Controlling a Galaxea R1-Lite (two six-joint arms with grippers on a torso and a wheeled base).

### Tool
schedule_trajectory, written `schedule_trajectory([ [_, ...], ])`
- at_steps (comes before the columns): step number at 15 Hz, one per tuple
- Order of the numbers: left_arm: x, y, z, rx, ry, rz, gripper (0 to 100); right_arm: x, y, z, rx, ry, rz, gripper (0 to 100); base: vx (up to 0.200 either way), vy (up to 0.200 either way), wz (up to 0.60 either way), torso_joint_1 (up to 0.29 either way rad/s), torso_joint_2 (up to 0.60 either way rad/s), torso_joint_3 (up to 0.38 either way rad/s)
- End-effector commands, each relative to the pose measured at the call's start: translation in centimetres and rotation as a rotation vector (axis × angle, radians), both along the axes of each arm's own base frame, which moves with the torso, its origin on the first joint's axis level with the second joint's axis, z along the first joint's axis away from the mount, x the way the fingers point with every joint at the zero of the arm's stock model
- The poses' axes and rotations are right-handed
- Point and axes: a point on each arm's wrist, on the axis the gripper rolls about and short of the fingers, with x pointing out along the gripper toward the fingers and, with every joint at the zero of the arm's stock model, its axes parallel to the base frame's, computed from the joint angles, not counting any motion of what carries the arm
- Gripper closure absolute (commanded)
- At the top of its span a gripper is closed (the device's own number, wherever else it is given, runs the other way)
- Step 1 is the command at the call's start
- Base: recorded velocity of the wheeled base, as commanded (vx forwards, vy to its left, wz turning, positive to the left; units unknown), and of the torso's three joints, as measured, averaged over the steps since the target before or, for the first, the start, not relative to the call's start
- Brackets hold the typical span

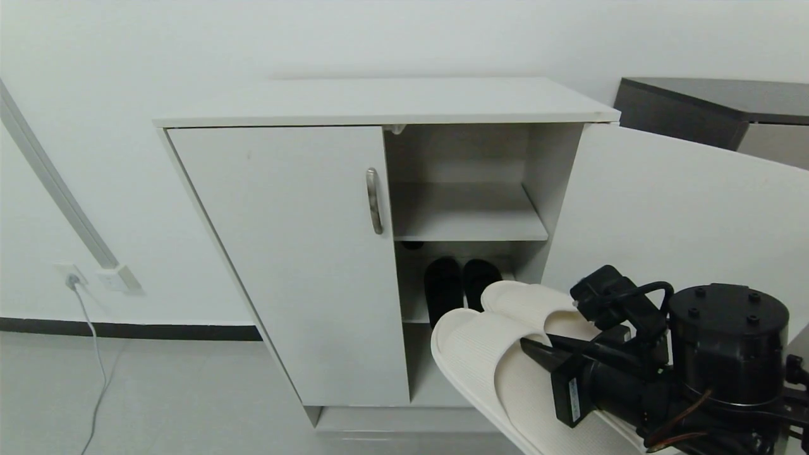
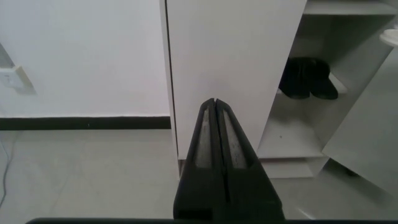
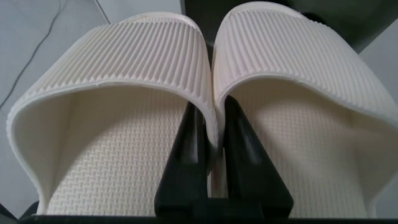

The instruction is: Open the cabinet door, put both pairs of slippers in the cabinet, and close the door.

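The left pincer [image 2: 214, 102] is pressed together on nothing. The cabinet's shut left door [image 2: 224, 56] stands straight ahead of it, and the black slippers [image 2: 308, 78] sit beyond that door's edge, toward the robot's right.

The black slippers lie on the middle shelf [image 1: 414, 313], ahead of the right pincer [image 3: 213, 121] and just past the white toes. One pair is therefore judged already stowed.

The right pincer is pinching the white slippers [image 1: 480, 354] by the two inner strap walls, which are squeezed together between its fingers. The toes point into the opening. The open right door [image 1: 663, 208] stands close on the pincer's right.

The step in hand looks like sliding this pair inside. To do it well:

- The pincer should pick a free level, either the upper shelf [image 1: 468, 215] above the black pair or the bottom floor [image 1: 436, 379] below it.
- It should go in straight and level between the shut door's edge and the cabinet's right wall.
- The soles should be resting on the board before the fingers let go.

The grip holds only thin strap edges, so a tilt or a knock against the frame could pull one slipper loose.
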Motion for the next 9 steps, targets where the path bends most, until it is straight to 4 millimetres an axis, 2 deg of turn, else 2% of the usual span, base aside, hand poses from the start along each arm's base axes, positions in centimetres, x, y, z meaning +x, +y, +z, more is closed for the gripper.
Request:
schedule_trajectory([
  [1,0.01,0.00,0.00,0.000,0.000,0.000,100,-0.06,0.01,-0.03,0.004,-0.003,0.002,100,0.000,0.000,0.00,-0.036,0.45,0.388],
  [4,0.01,0.00,0.00,0.000,0.000,0.000,100,-0.23,0.10,-0.27,0.018,-0.017,0.008,100,0.000,0.000,0.00,-0.009,0.38,0.372],
  [6,0.01,0.00,0.00,-0.002,0.000,0.000,100,-0.21,0.12,-0.45,0.014,-0.013,0.008,100,0.000,0.000,0.00,0.000,0.13,0.132],
  [9,0.01,0.00,0.00,-0.002,0.000,0.000,100,-0.16,0.17,-0.45,0.017,-0.016,0.008,100,0.000,0.000,0.00,0.001,0.02,0.012],
])
